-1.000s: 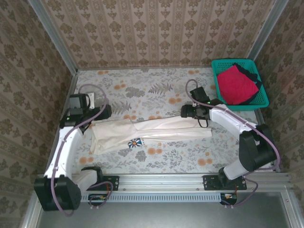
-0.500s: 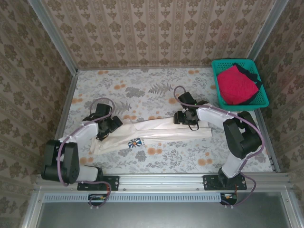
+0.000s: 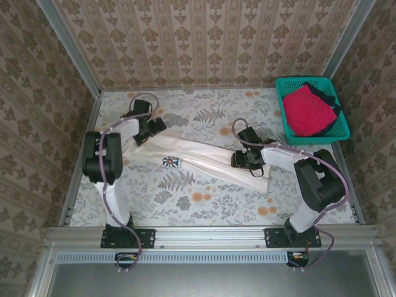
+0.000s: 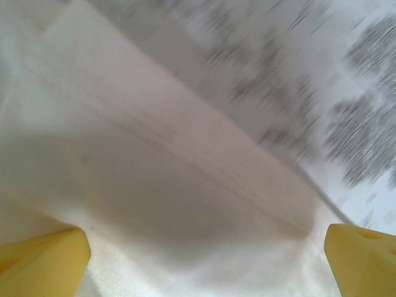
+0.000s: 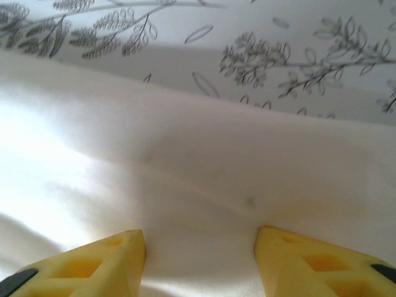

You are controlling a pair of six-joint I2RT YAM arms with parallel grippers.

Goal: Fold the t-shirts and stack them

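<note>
The cream-white t-shirt [image 3: 204, 154] lies as a long diagonal band from far left to near right, its blue print [image 3: 170, 162] showing at the near edge. My left gripper [image 3: 151, 127] is at the band's far-left end. In the left wrist view its yellow fingers [image 4: 43, 260] stand wide apart over blurred cream cloth [image 4: 185, 185]. My right gripper [image 3: 244, 159] rests on the band's right part. Its fingers [image 5: 93, 263] are apart with flat cloth [image 5: 198, 185] between them. The crimson-red shirt [image 3: 307, 110] and the dark shirt [image 3: 326, 93] lie in the basket.
The teal mesh basket [image 3: 309, 80] stands at the far right corner. The floral tablecloth [image 3: 204, 207] covers the table, with patterned walls close on three sides and a metal rail [image 3: 204, 234] along the near edge.
My left gripper moved slightly right and farther away, and the shirt's left end went with it. The band now runs diagonally. My right gripper slid slightly nearer.
</note>
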